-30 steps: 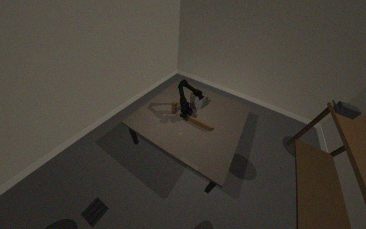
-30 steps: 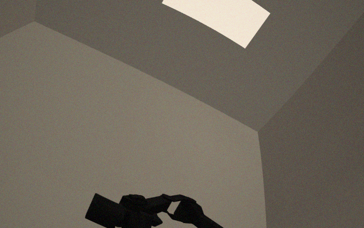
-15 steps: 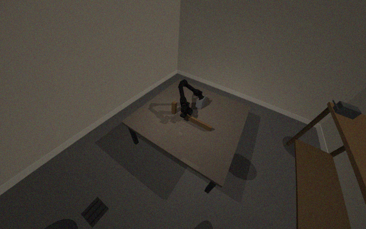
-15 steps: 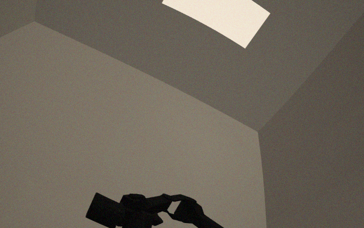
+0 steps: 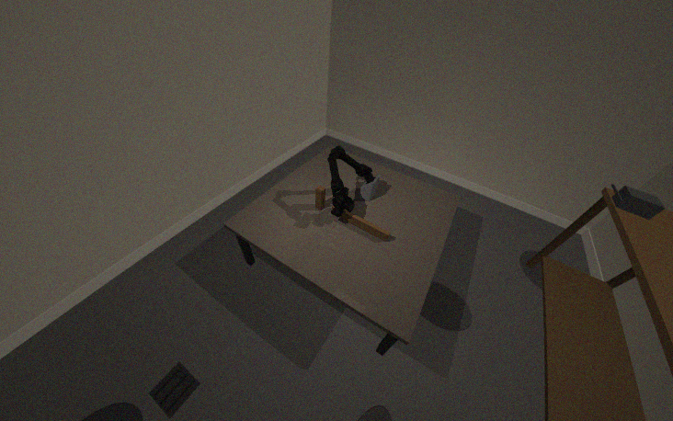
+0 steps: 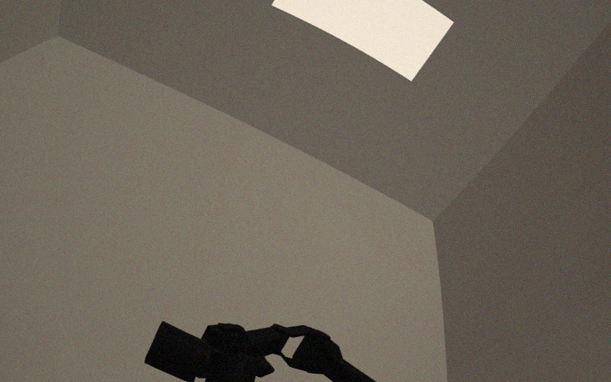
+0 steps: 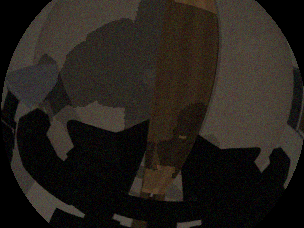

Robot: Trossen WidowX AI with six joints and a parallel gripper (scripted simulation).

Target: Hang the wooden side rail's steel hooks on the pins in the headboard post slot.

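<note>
The wooden side rail point(image 5: 368, 226) point(image 7: 187, 60) runs from my gripper toward the front right of the table. Its far end is down at the table top. My gripper point(image 5: 339, 212) point(image 7: 172, 142) is shut on the rail near the end closer to the post, one black finger on each side. Whether that end is raised is too small and dark to tell. The headboard post point(image 5: 320, 199) stands upright to the left of the gripper in the top view, apart from the rail. The steel hooks, the slot and the pins cannot be made out.
The table point(image 5: 317, 263) stands near a room corner. A grey block point(image 5: 369, 189) is at the arm's lower right end. Wooden shelving point(image 5: 580, 337) stands off to the right. The exterior view shows only the black arm point(image 6: 229, 355), walls and a bright ceiling panel point(image 6: 378, 31).
</note>
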